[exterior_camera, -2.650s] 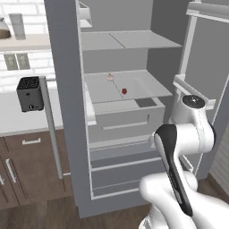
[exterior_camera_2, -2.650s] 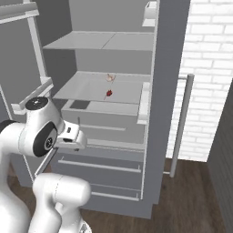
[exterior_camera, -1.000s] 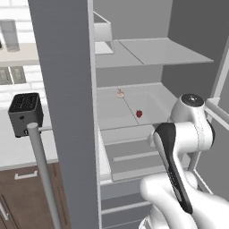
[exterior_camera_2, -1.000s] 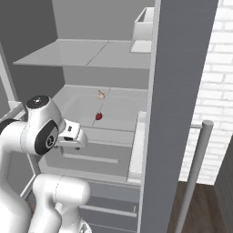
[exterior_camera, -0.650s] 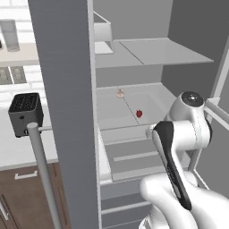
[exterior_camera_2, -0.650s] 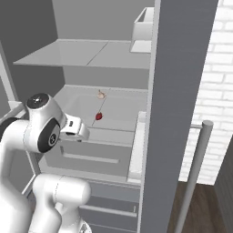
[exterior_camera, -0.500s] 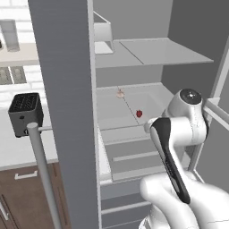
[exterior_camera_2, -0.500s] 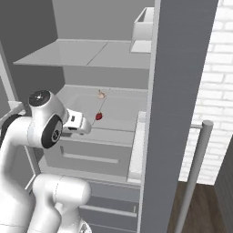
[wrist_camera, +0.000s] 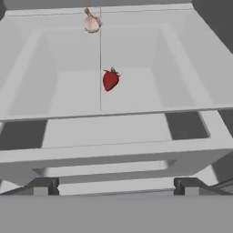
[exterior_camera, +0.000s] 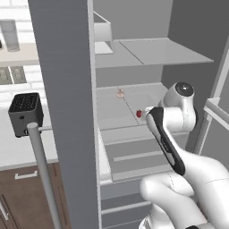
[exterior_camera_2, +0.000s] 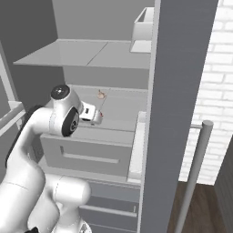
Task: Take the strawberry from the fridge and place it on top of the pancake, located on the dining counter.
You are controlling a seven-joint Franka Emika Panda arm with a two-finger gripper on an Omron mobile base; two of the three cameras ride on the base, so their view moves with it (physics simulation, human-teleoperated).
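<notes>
The fridge (exterior_camera: 67,89) stands open in front of me, its middle shelf (wrist_camera: 136,93) pale grey. On that shelf lies the strawberry (wrist_camera: 110,79), small and red, also seen as a red speck (exterior_camera: 139,113) just left of my hand and peeking past it (exterior_camera_2: 101,114). My gripper (wrist_camera: 116,186) is open, both fingertips (wrist_camera: 45,186) at the shelf's front lip, short of the berry with nothing between them. The white hand (exterior_camera_2: 91,114) reaches over the drawer front. The pancake and the dining counter are out of view.
A small pale pinkish item (wrist_camera: 92,23) lies at the back of the same shelf. A white bin (exterior_camera_2: 143,29) sits on the inside of a door, beside the shelf above. Fridge doors with bar handles (exterior_camera: 42,170) (exterior_camera_2: 193,173) flank the opening. A black toaster (exterior_camera: 26,114) stands on the counter to the left.
The base drove closer to the fridge, then stopped. Since then my arm has stretched forward, bringing the hand up to the strawberry's shelf. The jaws have stayed open.
</notes>
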